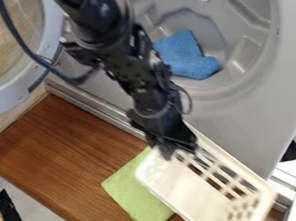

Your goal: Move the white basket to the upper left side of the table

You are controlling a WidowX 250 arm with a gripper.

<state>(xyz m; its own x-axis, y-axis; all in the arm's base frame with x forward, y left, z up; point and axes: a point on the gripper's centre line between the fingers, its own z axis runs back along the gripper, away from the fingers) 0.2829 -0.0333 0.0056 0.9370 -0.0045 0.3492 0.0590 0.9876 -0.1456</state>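
White basket (198, 191) | hangs lower right of hand (166, 149), touching | hand closed on its rim

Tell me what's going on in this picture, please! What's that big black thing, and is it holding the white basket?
The black thing is a robot arm. A camera looks down at it on a slant, and it comes in from the top left. Its gripper, a bit like a hand, is at the edge of the white basket. It looks as if it has hold of it, but I can't tell for sure. The basket hides part of a green cloth on the brown wooden table. Behind is a grey hollow with a blue cloth in it.
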